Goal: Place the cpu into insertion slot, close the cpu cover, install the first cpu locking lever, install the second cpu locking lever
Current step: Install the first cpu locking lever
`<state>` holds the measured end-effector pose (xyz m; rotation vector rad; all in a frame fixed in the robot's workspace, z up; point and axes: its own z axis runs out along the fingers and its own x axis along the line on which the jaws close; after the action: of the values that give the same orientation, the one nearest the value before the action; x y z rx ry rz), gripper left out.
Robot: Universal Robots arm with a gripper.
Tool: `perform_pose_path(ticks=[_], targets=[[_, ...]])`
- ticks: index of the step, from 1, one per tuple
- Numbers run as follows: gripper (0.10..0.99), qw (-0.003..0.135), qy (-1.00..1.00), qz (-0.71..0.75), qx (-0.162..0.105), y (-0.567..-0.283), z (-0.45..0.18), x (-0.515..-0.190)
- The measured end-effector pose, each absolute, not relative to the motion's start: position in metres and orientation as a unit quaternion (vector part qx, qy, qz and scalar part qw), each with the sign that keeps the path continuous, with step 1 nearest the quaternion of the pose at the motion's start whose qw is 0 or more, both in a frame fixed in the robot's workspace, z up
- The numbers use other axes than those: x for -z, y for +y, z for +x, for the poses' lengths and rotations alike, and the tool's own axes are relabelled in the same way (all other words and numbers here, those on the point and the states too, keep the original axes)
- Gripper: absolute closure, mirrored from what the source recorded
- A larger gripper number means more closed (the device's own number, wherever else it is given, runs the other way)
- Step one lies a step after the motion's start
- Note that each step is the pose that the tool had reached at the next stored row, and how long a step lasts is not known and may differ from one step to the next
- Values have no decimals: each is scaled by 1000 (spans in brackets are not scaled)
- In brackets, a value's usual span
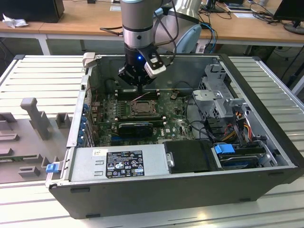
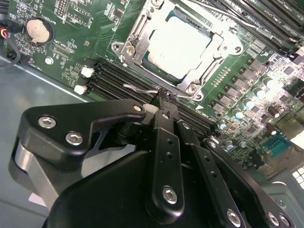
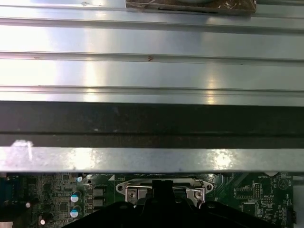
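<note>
- Cpu [image 2: 179,47] already sits in the insertion slot [image 2: 197,80], its pale face up, and the cpu cover [image 2: 137,40] lies flat around it as a silver frame; we judge the first two steps done.
- Our pincer [image 2: 165,99] hangs over the edge of the socket that faces the memory slots [image 2: 114,78]. In the second wrist view the socket lies just beyond the fingertips, on the far side from the pincer body.
- We see a thin wire locking lever [image 2: 140,88] running along that near edge of the socket, its long axis parallel to the memory slots and crosswise to the line of the fingers. Its middle part meets the fingertips.
- The two black fingers [image 2: 161,123] look pressed close together at the tip, right at the lever. We cannot tell whether they pinch the wire or merely press on it.
- In the exterior view we see the arm standing upright inside the open computer case [image 1: 266,118], the pincer [image 1: 134,81] above the rear edge of the socket [image 1: 140,108], and the case resting on a ribbed metal counter [image 1: 42,80].
- That view gives us the whole layout, and the lever shows there as a thin pale line.
- In the first wrist view we see the case wall [image 3: 152,123] and the ribbed counter beyond it, with the cover's end [image 3: 164,186] just above the dark pincer body.
</note>
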<state>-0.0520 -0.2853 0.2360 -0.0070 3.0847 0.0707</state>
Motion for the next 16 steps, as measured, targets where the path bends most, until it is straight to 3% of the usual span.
perform_pose_path(ticks=[16], targets=[[980, 28, 999, -4, -24, -281, -44, -229]])
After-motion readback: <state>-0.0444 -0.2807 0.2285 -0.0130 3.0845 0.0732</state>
